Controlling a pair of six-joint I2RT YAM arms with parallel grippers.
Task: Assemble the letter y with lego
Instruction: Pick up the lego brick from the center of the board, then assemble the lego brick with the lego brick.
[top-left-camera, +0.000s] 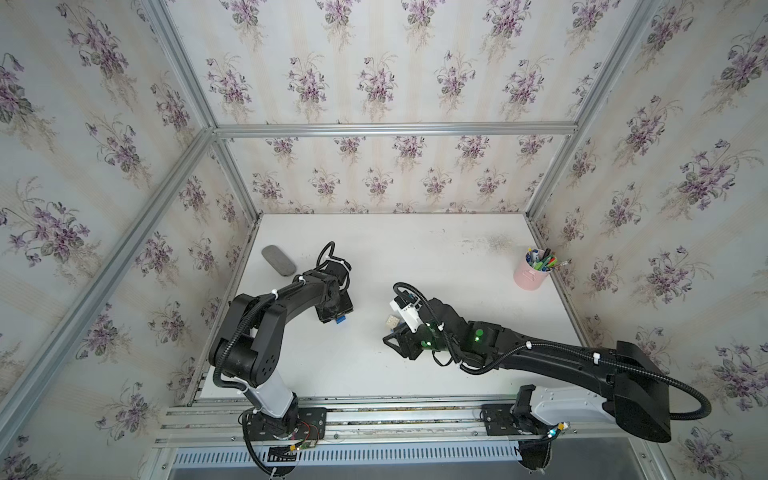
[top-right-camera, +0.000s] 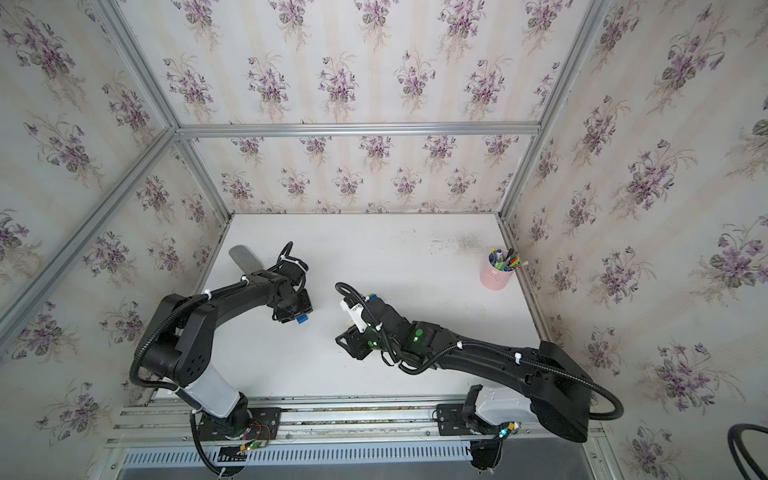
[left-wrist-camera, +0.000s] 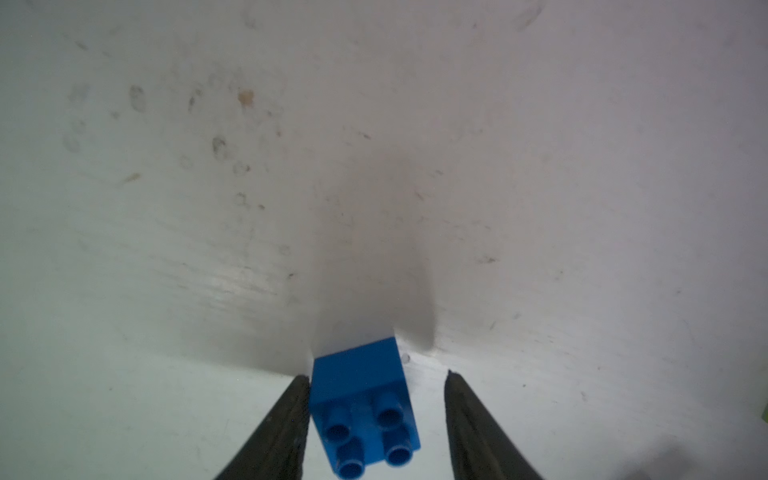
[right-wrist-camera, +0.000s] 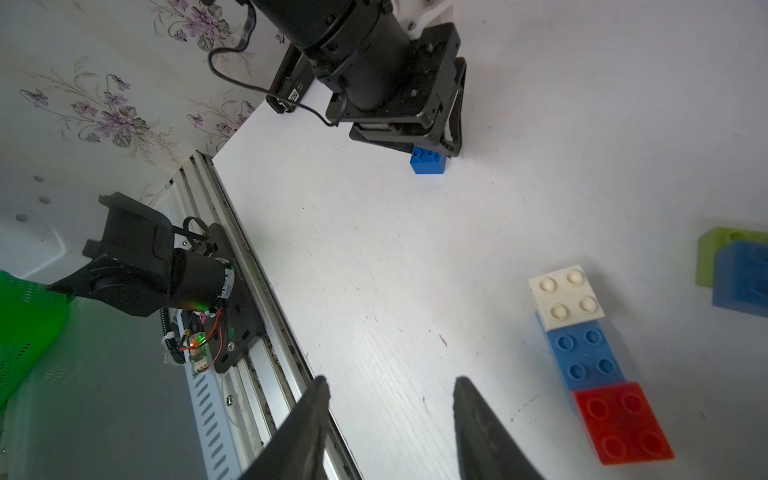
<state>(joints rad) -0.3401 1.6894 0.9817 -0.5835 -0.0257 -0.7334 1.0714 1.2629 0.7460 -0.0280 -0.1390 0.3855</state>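
A dark blue lego brick sits on the white table, studs toward the left wrist camera. My left gripper straddles it: one finger touches its side, while a gap remains at the other, so the jaws stand open. In the right wrist view a white brick and a red brick sit on the two ends of a light blue brick. Another dark blue brick lies against a lime green one. My right gripper hovers open and empty beside them.
A pink cup of pens stands at the back right near the wall. A grey oblong object lies at the back left behind the left arm. The aluminium rail runs along the front edge. A green basket sits off the table.
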